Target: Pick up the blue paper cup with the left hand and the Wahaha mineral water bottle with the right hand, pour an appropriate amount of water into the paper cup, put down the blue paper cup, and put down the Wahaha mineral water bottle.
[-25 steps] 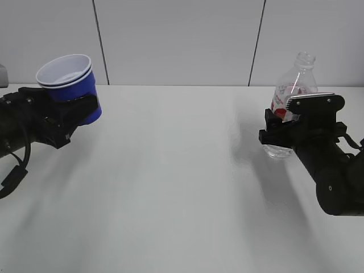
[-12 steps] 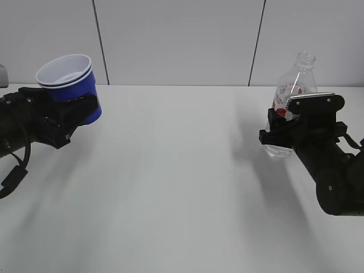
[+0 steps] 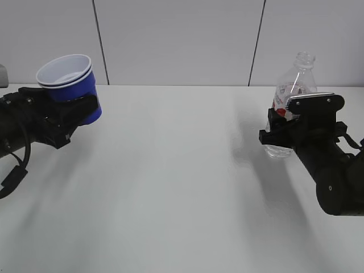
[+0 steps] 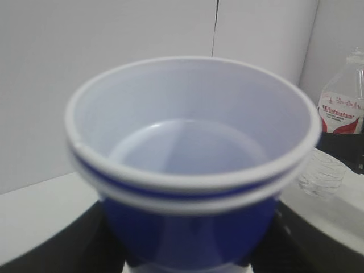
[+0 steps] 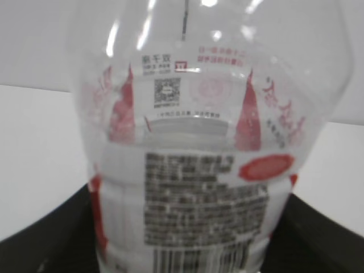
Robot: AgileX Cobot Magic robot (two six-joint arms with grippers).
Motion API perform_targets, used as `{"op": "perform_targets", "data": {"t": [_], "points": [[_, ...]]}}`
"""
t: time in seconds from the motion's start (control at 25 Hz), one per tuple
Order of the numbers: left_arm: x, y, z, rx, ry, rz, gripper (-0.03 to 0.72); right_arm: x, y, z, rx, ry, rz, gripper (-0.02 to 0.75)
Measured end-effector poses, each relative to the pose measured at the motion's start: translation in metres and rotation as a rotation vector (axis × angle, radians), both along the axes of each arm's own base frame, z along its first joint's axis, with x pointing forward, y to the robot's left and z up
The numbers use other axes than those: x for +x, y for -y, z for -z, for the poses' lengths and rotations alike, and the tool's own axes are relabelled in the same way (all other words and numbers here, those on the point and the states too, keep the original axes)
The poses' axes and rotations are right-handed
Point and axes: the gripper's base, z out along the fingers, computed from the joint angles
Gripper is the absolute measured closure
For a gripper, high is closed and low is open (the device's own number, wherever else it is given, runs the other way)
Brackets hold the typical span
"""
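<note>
1. Exterior view: the left tool (image 3: 71,116) holds the blue paper cup (image 3: 71,85) clear of the white table (image 3: 170,182) at the far left, its black fingers pressed against the cup's lower sides. The cup leans, with its white mouth turned up and toward the camera.
2. At the far right, the right tool (image 3: 282,129) is clamped around the middle of the Wahaha mineral water bottle (image 3: 293,91). The bottle stands upright with its capless neck on top; its clear base shows just under the tool, but whether it touches the table I cannot tell.
3. Cup and bottle sit well apart, with bare table between them.
4. Left wrist view: the blue paper cup (image 4: 190,165) fills the frame, white inside with a doubled rim, and the bottle (image 4: 338,125) is seen at the right edge.
5. Right wrist view: the bottle's (image 5: 199,170) red-and-white label and barcode face the camera, with black tool parts on both lower sides.
</note>
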Motion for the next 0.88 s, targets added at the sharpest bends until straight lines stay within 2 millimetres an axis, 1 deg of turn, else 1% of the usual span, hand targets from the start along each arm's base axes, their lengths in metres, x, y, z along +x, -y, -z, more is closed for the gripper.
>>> {"op": "perform_targets", "data": {"t": [0.24,0.32,0.44,0.56,0.64,0.8,0.88], "points": [[0.0,0.0,0.0,0.0,0.0,0.0,0.245,0.0,0.0,0.0,0.007,0.0,0.0,0.245],[0.001,-0.001,0.0,-0.004,-0.001,-0.009,0.245,0.0,0.0,0.0,0.034,0.001,0.004,0.246],[0.005,0.0,0.0,-0.006,0.003,-0.011,0.245,-0.003,0.001,-0.006,0.084,-0.008,0.013,0.247],[0.016,0.002,0.005,-0.005,-0.002,-0.011,0.245,-0.008,0.002,-0.021,0.105,0.002,0.008,0.248],[0.024,0.003,0.009,-0.004,-0.005,-0.011,0.245,-0.009,0.002,-0.038,0.118,0.046,0.005,0.248],[0.04,0.007,0.023,0.004,-0.028,0.0,0.245,-0.012,0.003,-0.068,0.12,0.129,-0.001,0.249],[0.045,0.014,0.031,0.01,-0.041,0.027,0.245,-0.014,0.003,-0.078,0.102,0.147,-0.006,0.249]]}}
